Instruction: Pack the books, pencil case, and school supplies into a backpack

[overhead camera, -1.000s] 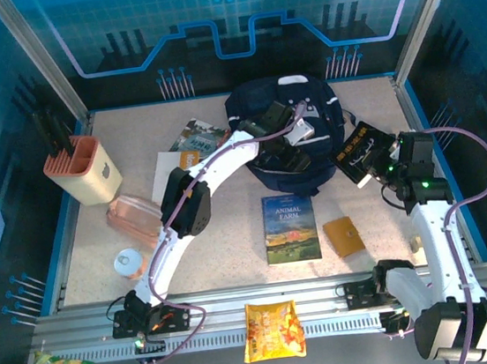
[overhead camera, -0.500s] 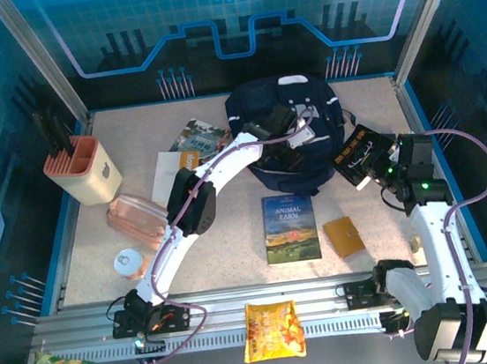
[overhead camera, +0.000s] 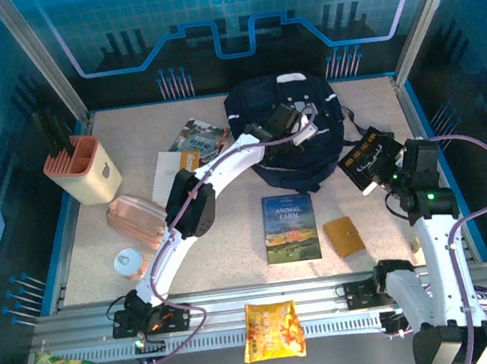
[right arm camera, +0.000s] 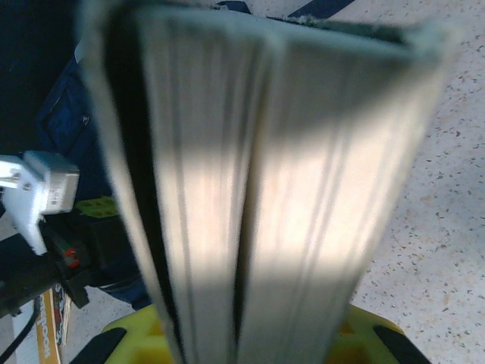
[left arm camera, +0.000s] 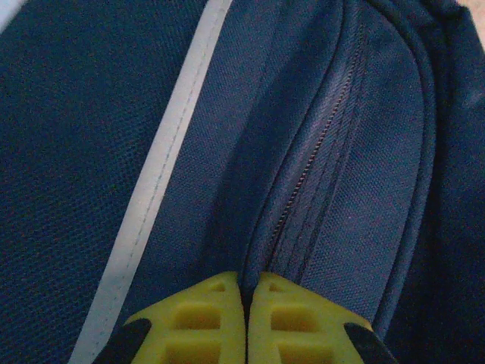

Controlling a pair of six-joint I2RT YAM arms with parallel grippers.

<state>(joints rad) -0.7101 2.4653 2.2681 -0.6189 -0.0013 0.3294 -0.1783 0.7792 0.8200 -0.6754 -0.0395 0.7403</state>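
**Left gripper at the zip, black book held ready**

The left gripper sits on top of the backpack, jaws brought together right where the zip runs in. It is probably there to pinch the flap and pull the mouth open, though I cannot tell whether any cloth is caught. The right gripper clamps the black book just right of the backpack, likely kept there until there is an opening. Animal Farm lies flat on the table just in front of the backpack. The tan square lies front-right of it and the third book to its left, none of them packed yet
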